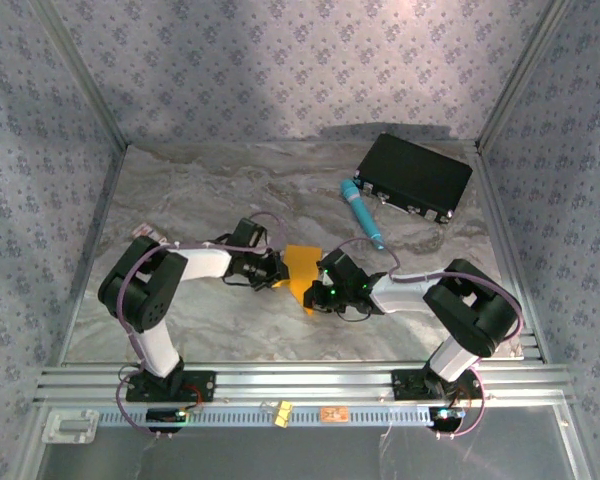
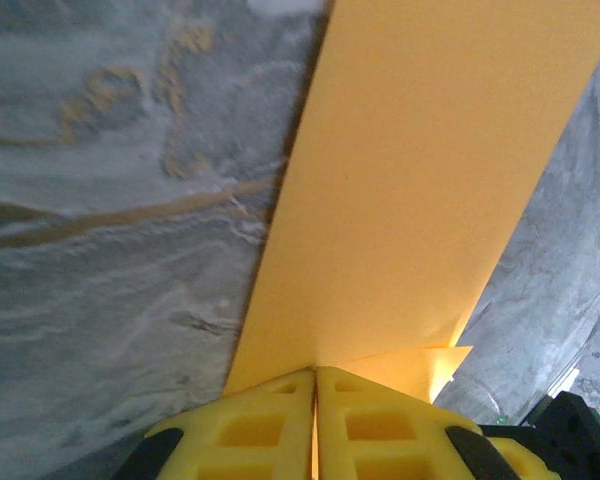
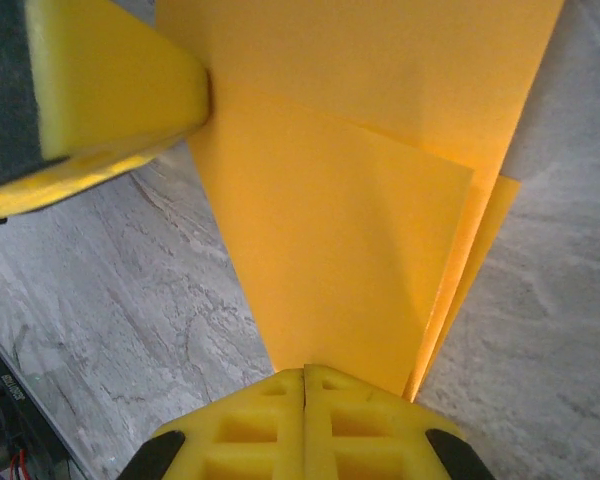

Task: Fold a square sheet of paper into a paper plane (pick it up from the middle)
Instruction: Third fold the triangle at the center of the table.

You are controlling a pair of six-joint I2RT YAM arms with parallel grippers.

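Both arms bend inward from the near edge, elbows raised, forearms meeting mid-scene. The left gripper (image 1: 276, 272) and right gripper (image 1: 318, 287) face each other closely, each with fingers (image 2: 255, 430) pinched tight on the paper (image 1: 300, 264) between them.

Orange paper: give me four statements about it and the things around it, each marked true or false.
1. The left gripper is shut on the orange paper. True.
2. The right gripper hangs open above the paper. False: it is shut on the paper too.
3. The teal pen lies on the paper. False: it lies apart, farther back, by the black case.
4. The paper shows overlapping folded layers. True.
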